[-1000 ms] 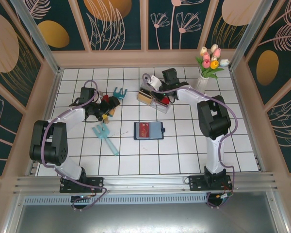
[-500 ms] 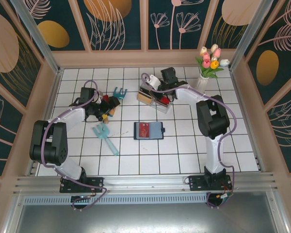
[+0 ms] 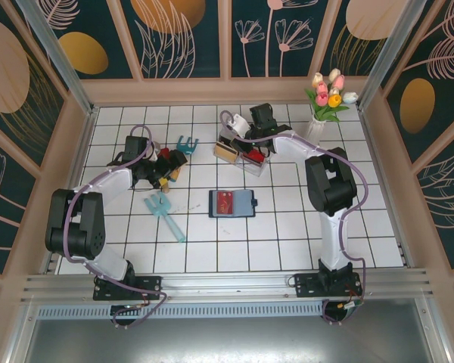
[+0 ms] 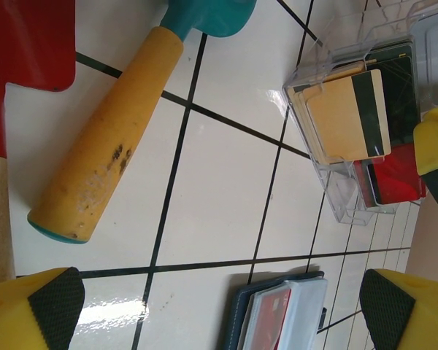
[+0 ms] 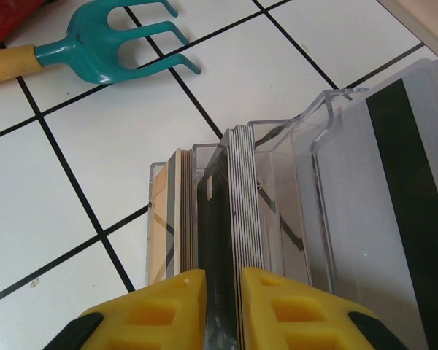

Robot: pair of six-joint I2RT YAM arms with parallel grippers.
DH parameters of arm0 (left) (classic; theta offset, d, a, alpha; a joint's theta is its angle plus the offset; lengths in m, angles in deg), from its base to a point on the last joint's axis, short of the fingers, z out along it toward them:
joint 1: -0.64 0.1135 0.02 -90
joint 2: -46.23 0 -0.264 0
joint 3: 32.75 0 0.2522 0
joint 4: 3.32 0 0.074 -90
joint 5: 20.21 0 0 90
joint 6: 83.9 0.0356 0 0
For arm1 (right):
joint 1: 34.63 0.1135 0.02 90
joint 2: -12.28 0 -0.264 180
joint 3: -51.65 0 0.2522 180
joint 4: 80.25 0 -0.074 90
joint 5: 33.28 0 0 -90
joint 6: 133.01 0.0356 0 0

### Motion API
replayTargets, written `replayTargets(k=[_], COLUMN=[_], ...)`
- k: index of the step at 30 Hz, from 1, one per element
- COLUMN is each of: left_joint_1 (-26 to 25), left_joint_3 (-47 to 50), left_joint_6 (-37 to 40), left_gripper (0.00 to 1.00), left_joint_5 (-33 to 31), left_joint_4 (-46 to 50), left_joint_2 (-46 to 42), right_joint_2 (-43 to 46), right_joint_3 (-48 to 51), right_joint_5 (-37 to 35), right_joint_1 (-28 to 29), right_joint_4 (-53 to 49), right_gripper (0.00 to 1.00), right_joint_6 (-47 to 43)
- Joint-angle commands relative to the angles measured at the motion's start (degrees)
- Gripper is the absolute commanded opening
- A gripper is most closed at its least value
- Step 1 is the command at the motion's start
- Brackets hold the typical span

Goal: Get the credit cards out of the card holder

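Note:
The navy card holder lies open in the middle of the table with a red credit card in its clear pocket; it also lies between the fingertips in the left wrist view. My right gripper hangs over the clear plastic box, jaws a narrow gap apart around the top of a black card that stands in a compartment. Tan cards stand in the compartment to its left. My left gripper is wide open, raised over the garden tools, holding nothing.
Garden tools lie under the left gripper: a yellow-handled one, a red blade and teal hand rakes. The box stands at the back centre. A vase of tulips stands back right.
The right gripper's jaws have parted a little over the box and its wrist has shifted slightly. The left arm and the card holder have not moved.

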Motion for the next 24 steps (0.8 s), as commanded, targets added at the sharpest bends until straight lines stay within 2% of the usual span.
replayTargets(k=[1, 4, 7, 10, 13, 18, 22, 24], left_joint_1=[0.35, 0.35, 0.26, 0.0, -1.15, -5.66, -9.27, -11.36], left_joint_3=[-0.25, 0.47, 1.48, 2.36, 3.07, 4.38, 6.01, 7.66], left_joint_6=[0.94, 1.45, 1.79, 2.8, 3.82, 3.74, 1.41, -1.69], left_gripper=[0.98, 0.98, 0.98, 0.95, 0.94, 0.9, 0.85, 0.84], left_joint_5=[0.19, -0.98, -0.97, -0.53, -0.86, -3.56, -4.64, -5.26], left_joint_4=[1.46, 1.81, 1.79, 1.97, 2.72, 2.65, -0.71, -4.72], left_joint_2=[-2.27, -3.51, -4.74, -6.22, -8.51, -11.06, -11.72, -11.6], right_joint_2=[3.11, 6.32, 11.21, 16.66, 21.32, 31.24, 38.01, 43.0], right_joint_3=[-1.81, -0.9, 3.39, 9.47, 14.91, 27.27, 33.45, 38.28], right_joint_5=[2.18, 4.95, 5.76, 2.12, 2.51, -0.06, -4.21, -9.99], right_joint_1=[-0.43, -2.04, -3.77, -4.49, -6.31, -6.66, -6.07, -4.37], right_joint_4=[1.24, 2.96, 7.27, 10.58, 10.05, 10.75, 7.06, 7.36], right_gripper=[0.22, 0.24, 0.32, 0.44, 0.47, 0.57, 0.58, 0.6], right_joint_6=[3.63, 10.53, 19.44, 28.34, 35.94, 46.0, 54.54, 60.02])
